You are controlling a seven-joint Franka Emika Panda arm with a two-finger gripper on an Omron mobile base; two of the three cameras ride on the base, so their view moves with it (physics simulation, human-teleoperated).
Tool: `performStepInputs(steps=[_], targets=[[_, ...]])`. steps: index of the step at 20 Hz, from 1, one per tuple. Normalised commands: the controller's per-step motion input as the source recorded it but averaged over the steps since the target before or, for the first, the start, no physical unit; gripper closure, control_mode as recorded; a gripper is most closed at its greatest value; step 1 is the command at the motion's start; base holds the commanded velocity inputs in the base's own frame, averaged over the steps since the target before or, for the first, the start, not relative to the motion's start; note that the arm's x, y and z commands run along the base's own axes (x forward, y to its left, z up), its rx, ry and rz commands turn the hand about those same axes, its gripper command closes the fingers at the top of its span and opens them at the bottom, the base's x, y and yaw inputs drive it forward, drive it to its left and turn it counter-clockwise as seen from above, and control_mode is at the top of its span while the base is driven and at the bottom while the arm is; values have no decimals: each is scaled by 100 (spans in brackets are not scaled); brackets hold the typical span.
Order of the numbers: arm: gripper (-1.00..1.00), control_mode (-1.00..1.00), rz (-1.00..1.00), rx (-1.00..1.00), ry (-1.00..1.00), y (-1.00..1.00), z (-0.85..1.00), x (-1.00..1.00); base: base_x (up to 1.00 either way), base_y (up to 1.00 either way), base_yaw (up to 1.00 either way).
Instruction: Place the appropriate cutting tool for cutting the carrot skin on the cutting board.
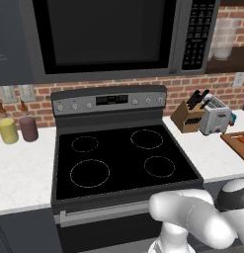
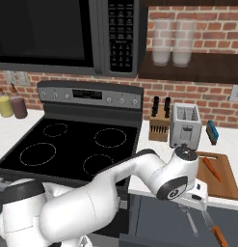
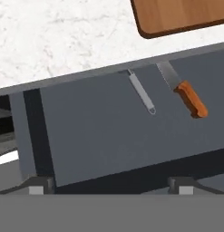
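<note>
Black stove is seen left of the white counter. Cutting board lies flat at the counter's front edge, right of the toaster and knife block; carrot rests on it. Open grey drawer sits below the board, holding an orange-handled knife and, just beside it, a slim grey tool. Gripper is held above the drawer, jaws spread wide, nothing gripped, well apart from both tools.
</note>
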Motion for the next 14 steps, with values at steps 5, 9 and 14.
performStepInputs(steps=[5, 9, 14], targets=[[-100, -100, -24, -1, 5, -46, -41, -32, 0, 0, 0], [-100, -100, -15, 0, 12, -1, -31, 1, 0, 0, 0], [-100, -100, -6, -2, 3, 0, -35, 0, 0, 0, 0]])
